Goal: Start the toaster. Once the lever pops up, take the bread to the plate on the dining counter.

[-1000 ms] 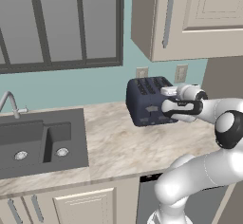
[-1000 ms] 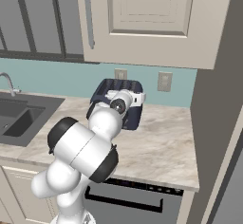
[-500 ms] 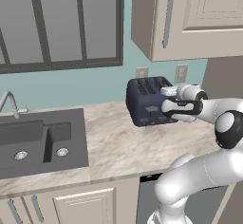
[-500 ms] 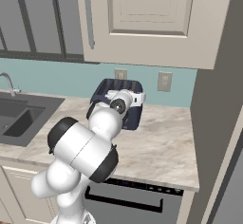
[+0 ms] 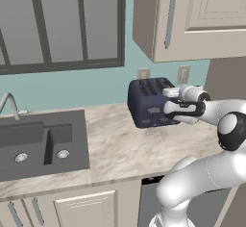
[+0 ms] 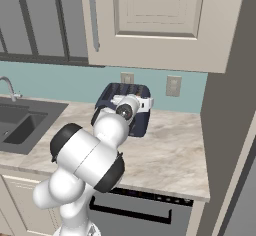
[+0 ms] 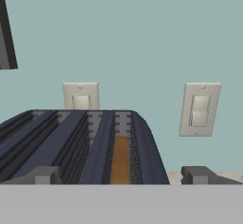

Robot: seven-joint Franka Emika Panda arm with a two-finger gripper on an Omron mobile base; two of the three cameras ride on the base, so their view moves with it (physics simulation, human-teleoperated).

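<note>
Hand view: we see the end effector (image 7: 118,175) spread wide and empty at the near face of the toaster (image 7: 85,144) on the tabletop (image 5: 120,144), bread (image 7: 120,160) sunk in the rightmost slot, running straight ahead.

The left base view looks forward and down from behind the arm's left side, across the worktop (image 5: 125,144) from the sink (image 5: 41,144) at its left end to the toaster (image 5: 149,103) by the back wall. The right base view looks from behind the arm's right side at the same worktop (image 6: 170,155), toaster (image 6: 142,117) and sink (image 6: 22,122). The hand view sits close over the toaster (image 7: 71,142), facing the back wall and its two wall switches (image 7: 199,109).
</note>
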